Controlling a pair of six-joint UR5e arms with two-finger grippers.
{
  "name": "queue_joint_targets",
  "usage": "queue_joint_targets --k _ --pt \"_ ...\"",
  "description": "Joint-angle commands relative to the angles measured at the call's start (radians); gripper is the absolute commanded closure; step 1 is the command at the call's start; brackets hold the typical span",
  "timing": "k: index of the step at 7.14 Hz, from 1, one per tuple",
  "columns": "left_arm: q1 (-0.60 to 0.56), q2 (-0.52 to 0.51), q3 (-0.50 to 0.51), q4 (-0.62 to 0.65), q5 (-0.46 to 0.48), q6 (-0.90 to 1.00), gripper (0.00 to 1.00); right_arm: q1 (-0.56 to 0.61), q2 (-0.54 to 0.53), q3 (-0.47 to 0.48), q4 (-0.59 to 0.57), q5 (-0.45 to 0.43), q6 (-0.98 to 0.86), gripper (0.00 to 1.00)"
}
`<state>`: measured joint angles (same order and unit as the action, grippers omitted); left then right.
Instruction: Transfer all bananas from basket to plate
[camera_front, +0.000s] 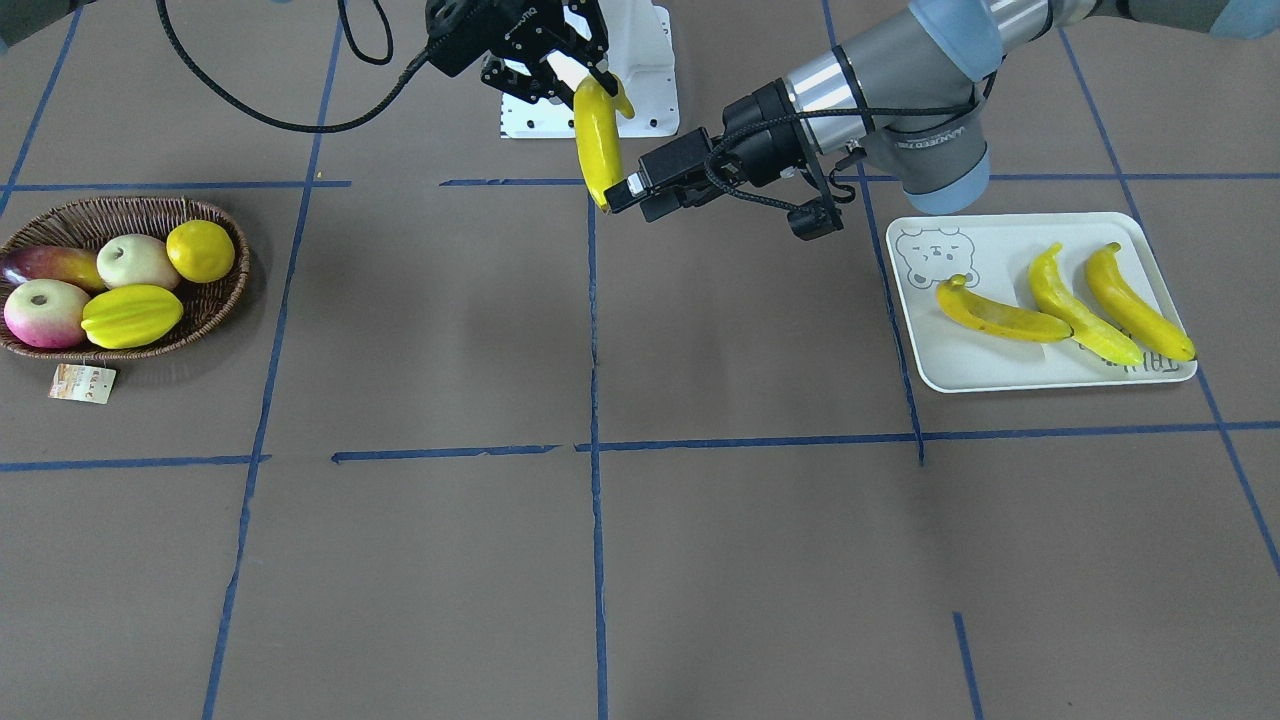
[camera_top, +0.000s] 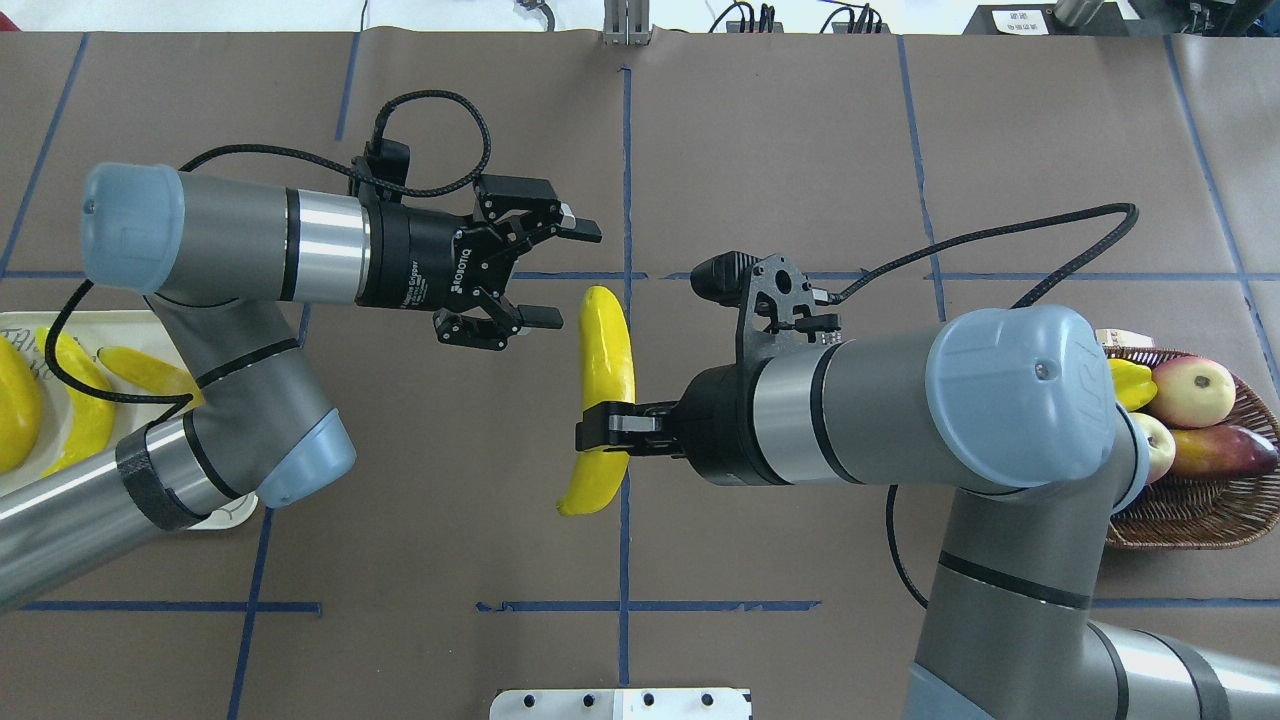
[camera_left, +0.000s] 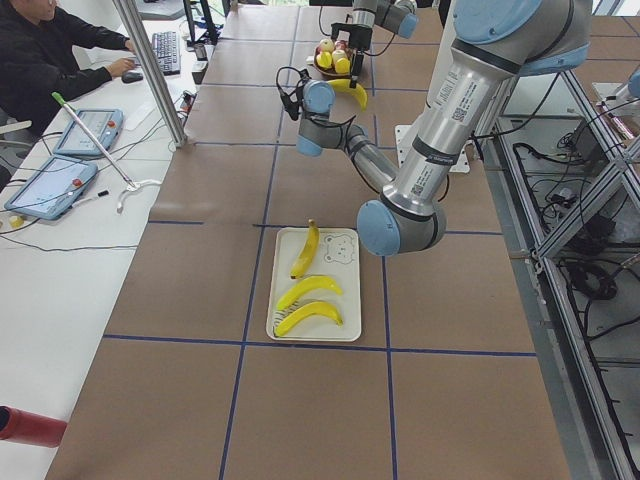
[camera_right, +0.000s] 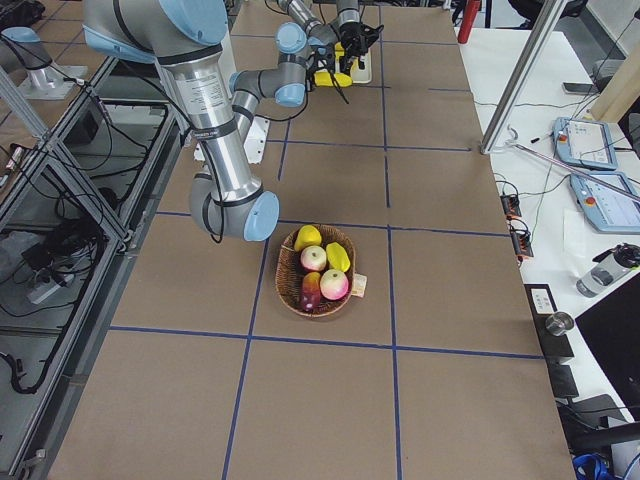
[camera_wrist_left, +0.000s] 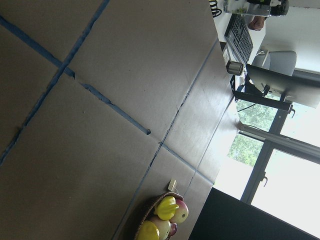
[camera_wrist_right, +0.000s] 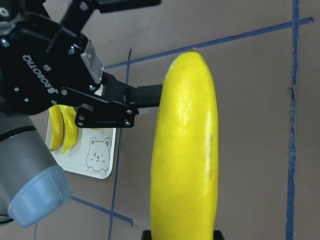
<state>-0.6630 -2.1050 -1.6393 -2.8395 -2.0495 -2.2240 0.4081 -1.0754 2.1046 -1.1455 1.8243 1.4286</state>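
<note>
Pale grey plastic at the far left of my overhead view is the plate (camera_top: 228, 510), largely hidden by the left arm, and three bananas (camera_front: 1000, 318) lie on it side by side, so I judge the job to be three-quarters done. Moving right, the left gripper (camera_top: 568, 275) hangs above the table with its jaws spread wide and nothing in them. It points at the free end of the fourth banana (camera_top: 607, 350), which sits just off the mouth of the gap rather than inside it, as far as I can tell. That banana hangs in the air over the table's centre line, well apart from both containers. The right gripper (camera_top: 600, 425) has its jaws closed across the banana, nearer one end than the middle. I read that hold as deliberate: it leaves a long bare stretch for the other arm to take. The hand-over makes sense, since the basket (camera_top: 1180, 520) sits at the far right on the right arm's side and the plate on the left arm's, with a wide stretch of table between. The basket holds no banana now, only a starfruit (camera_top: 1128, 385), an apple (camera_top: 1190, 390) and other fruit that stay put. My next move would be to ease the open jaws around that bare end before the right hand lets go.
</note>
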Motion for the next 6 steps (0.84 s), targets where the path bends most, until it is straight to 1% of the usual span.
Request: queue_joint_targets --k 1,4,5,6 --pt "0.045 0.0 -0.019 0.0 0.002 0.003 0.01 0.001 0.006 -0.002 0.0 -0.011 0.0 0.99" --pt "0.062 0.003 -0.057 0.0 0.002 0.003 0.02 0.001 0.006 -0.003 0.0 -0.011 0.0 0.99" --pt "0.063 0.003 -0.057 -0.001 0.002 0.003 0.1 0.001 0.006 -0.002 0.0 -0.011 0.0 0.99" --pt "0.065 0.003 -0.057 -0.001 0.002 0.003 0.53 0.001 0.006 -0.002 0.001 -0.011 0.001 0.99"
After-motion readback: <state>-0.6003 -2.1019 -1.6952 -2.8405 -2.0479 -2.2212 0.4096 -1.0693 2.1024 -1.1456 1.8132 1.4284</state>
